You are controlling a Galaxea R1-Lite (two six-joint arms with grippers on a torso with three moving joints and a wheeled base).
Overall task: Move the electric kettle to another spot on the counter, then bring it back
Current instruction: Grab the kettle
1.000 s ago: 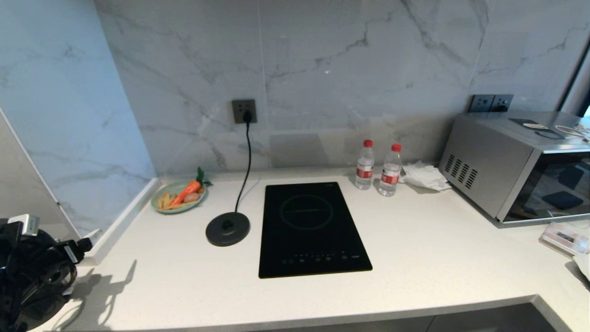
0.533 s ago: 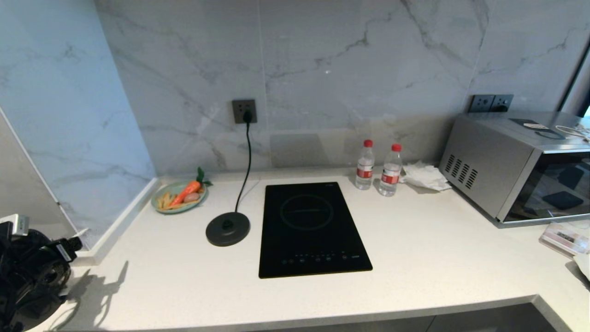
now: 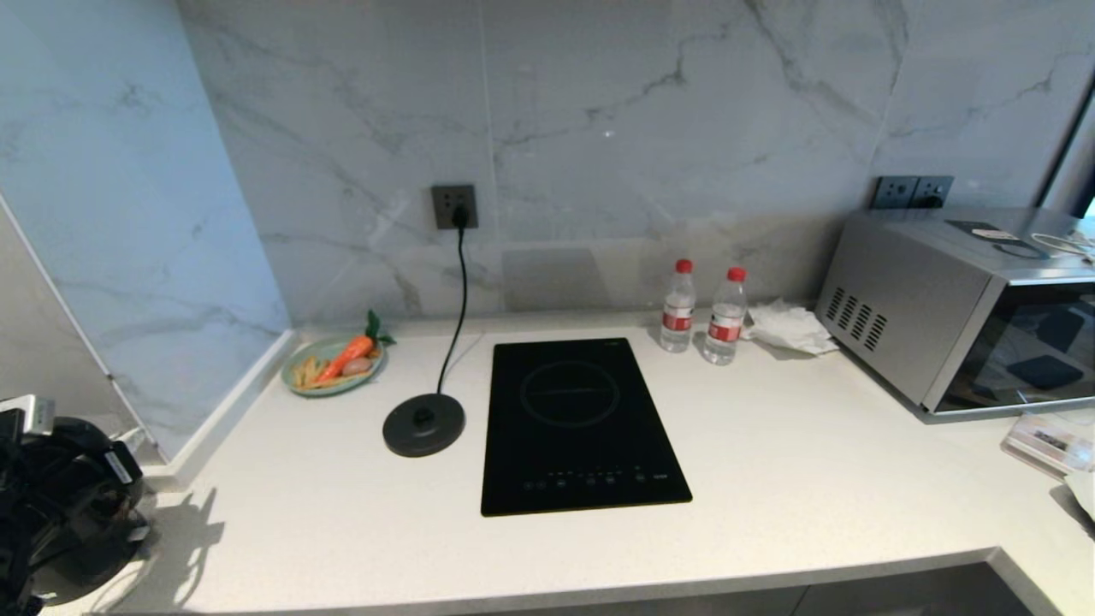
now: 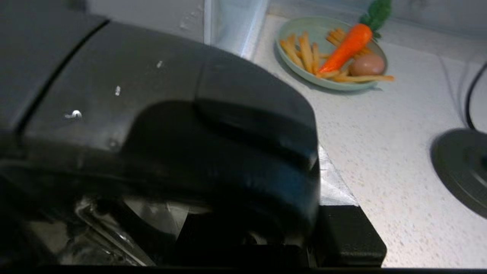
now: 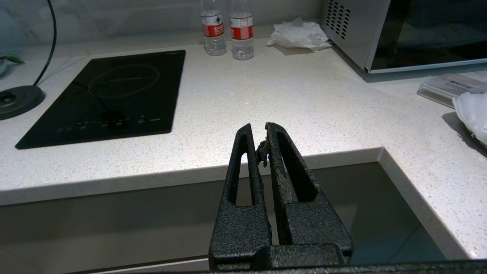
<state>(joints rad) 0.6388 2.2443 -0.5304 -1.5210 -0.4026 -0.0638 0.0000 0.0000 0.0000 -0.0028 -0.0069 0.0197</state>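
The electric kettle (image 4: 159, 125) stands at the far left end of the counter (image 3: 770, 496), well apart from its base disc (image 3: 423, 425). The left gripper (image 3: 51, 505) is at the kettle; whether it grips cannot be told. The right gripper (image 5: 262, 137) hangs before the counter edge, fingers together, holding nothing.

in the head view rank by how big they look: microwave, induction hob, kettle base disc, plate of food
1. Microwave and induction hob: the microwave looks bigger, even though it runs off the picture's edge.
2. Kettle base disc and plate of food: both far smaller, close in apparent size; the plate lies farther back, so unsure.
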